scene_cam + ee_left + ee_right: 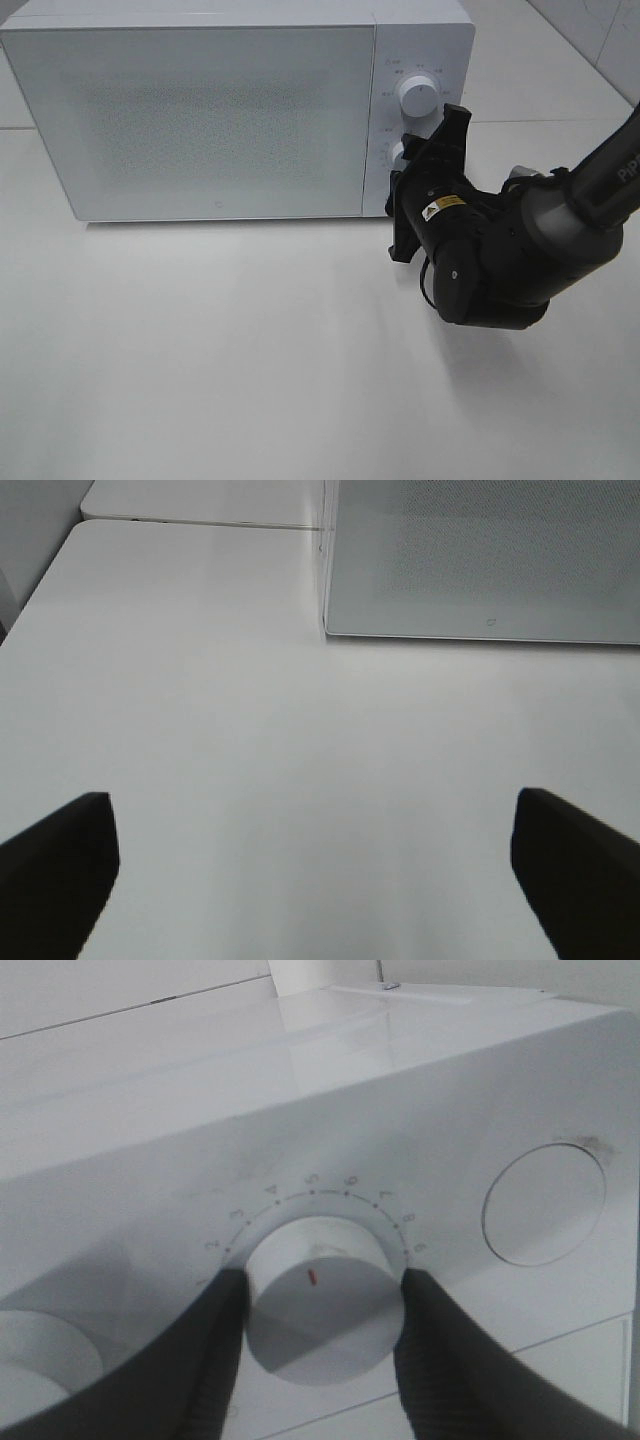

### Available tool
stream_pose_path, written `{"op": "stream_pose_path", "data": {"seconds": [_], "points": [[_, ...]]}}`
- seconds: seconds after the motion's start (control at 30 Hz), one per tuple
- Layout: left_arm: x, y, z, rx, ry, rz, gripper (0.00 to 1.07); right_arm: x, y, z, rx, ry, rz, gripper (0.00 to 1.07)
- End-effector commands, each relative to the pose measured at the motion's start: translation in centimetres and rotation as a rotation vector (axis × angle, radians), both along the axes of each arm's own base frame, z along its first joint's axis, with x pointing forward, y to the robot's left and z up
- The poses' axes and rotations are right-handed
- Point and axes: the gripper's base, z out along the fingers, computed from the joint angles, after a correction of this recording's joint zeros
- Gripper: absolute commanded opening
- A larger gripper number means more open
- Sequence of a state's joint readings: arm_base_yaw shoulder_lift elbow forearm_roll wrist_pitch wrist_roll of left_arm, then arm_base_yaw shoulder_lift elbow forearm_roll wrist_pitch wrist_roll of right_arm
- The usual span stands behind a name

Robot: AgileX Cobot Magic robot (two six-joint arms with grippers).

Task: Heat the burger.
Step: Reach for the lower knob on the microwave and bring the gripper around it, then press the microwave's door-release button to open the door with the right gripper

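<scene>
The burger is hidden; no view shows it. The white microwave (pixel 200 110) stands at the back of the table with its door closed. My right gripper (pixel 408 168) reaches onto the control panel. In the right wrist view, this gripper (pixel 320 1305) is shut on the numbered round white dial (pixel 320 1290), with a dark finger (pixel 215 1350) pressed against each side. The dial's red mark shows on its face. My left gripper (pixel 318 880) is open above bare table, and nothing lies between its fingers (pixel 55 870).
Above the gripped dial is a second white knob (pixel 415 95). A round button (pixel 545 1205) sits beside the dial on the panel. The microwave's door (pixel 480 560) fills the far right of the left wrist view. The white table (pixel 250 350) spreads in front.
</scene>
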State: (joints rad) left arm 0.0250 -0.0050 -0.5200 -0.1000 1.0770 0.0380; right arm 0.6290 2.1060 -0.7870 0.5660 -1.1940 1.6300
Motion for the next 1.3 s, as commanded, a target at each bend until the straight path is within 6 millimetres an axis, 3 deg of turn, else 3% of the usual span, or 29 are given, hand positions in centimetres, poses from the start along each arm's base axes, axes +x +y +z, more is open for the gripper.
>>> {"op": "stream_pose_path", "data": {"seconds": [0.03,0.47,0.53,0.63,0.8,0.9,0.97,1.3], "points": [[-0.2,0.0,0.0,-0.003,-0.022,0.0,1.0,0.5,2.0,3.4,0.031,-0.28,0.12,0.0],[-0.2,0.0,0.0,-0.003,-0.022,0.0,1.0,0.6,1.8,3.3,0.004,-0.278,0.107,0.09],[-0.2,0.0,0.0,-0.003,-0.022,0.0,1.0,0.6,1.7,3.3,-0.005,-0.277,0.095,0.17],[-0.2,0.0,0.0,-0.003,-0.022,0.0,1.0,0.6,1.7,3.3,-0.016,-0.279,0.093,0.2],[-0.2,0.0,0.0,-0.003,-0.022,0.0,1.0,0.8,0.8,2.6,-0.086,-0.21,0.003,0.43],[-0.2,0.0,0.0,-0.003,-0.022,0.0,1.0,0.8,0.6,2.4,-0.091,-0.188,-0.025,0.47],[-0.2,0.0,0.0,-0.003,-0.022,0.0,1.0,0.8,0.3,2.3,-0.106,-0.175,-0.05,0.57],[-0.2,0.0,0.0,-0.003,-0.022,0.0,1.0,0.2,0.1,1.6,-0.223,-0.128,-0.011,0.67]]}}
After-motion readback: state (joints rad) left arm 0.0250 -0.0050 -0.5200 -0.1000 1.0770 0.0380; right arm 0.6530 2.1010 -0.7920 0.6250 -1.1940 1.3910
